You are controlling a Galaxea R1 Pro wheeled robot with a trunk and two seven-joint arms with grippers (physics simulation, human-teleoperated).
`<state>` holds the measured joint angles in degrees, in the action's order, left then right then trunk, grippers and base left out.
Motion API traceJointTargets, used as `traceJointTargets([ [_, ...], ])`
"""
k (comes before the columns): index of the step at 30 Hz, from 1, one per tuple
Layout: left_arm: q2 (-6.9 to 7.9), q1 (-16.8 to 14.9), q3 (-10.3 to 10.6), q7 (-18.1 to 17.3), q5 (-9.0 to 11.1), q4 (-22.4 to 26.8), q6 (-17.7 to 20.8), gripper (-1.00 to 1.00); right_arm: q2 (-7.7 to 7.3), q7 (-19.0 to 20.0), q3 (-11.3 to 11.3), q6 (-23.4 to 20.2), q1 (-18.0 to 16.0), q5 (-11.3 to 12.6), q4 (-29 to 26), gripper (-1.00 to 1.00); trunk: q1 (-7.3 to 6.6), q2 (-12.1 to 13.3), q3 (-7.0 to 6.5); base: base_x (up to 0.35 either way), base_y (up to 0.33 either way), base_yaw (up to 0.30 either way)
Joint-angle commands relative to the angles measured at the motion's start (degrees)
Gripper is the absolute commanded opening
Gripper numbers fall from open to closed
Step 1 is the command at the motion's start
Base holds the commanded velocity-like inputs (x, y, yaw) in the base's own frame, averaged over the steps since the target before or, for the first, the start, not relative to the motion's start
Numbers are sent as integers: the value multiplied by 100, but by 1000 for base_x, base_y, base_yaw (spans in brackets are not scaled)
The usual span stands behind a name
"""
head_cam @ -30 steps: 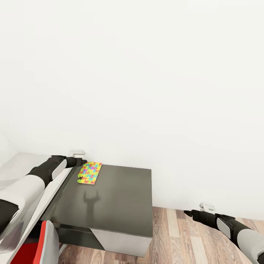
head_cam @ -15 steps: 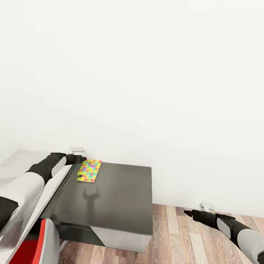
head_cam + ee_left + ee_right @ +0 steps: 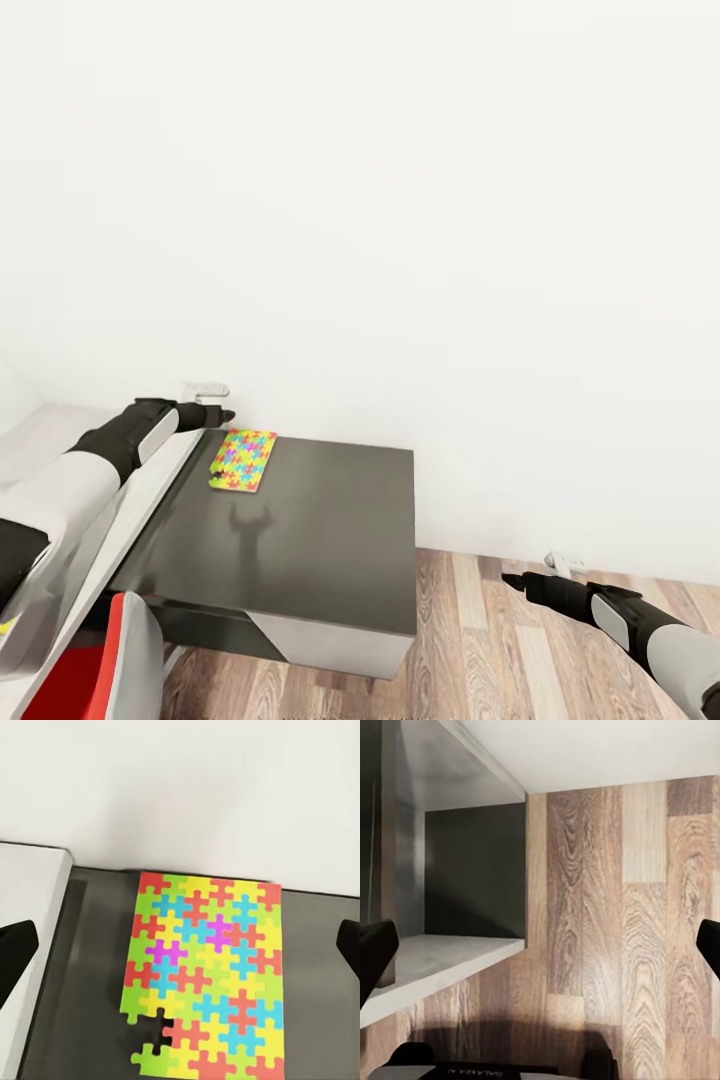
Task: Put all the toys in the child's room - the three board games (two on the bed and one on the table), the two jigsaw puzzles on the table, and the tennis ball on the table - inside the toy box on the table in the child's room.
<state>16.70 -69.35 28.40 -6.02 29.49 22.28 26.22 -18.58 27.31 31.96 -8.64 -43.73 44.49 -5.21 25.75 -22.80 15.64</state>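
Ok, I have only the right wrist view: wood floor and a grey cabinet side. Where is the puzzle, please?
Observer: The puzzle lies flat on the dark cabinet top, in its far left corner, close to the wall.
Operator: Does the left pincer hold it?
Observer: No. The left pincer hovers over the puzzle's far edge, open and empty.
Operator: Is the puzzle whole?
Observer: Not quite. The left wrist view shows a gap the shape of one piece near a corner.
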Motion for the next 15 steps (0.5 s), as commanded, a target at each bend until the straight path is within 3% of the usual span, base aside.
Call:
traceJointTargets([
  [1, 1, -16, 20, -11, 9, 6, 22, 100, -4, 11, 30, -36, -4, 60, -6, 100, 3, -12, 20, 0, 0, 0],
  [15, -15, -35, 17, -36, 19, 5, 1, 100, -5, 11, 30, -33, -4, 58, -6, 100, 3, -12, 150, 0, 0, 0],
])
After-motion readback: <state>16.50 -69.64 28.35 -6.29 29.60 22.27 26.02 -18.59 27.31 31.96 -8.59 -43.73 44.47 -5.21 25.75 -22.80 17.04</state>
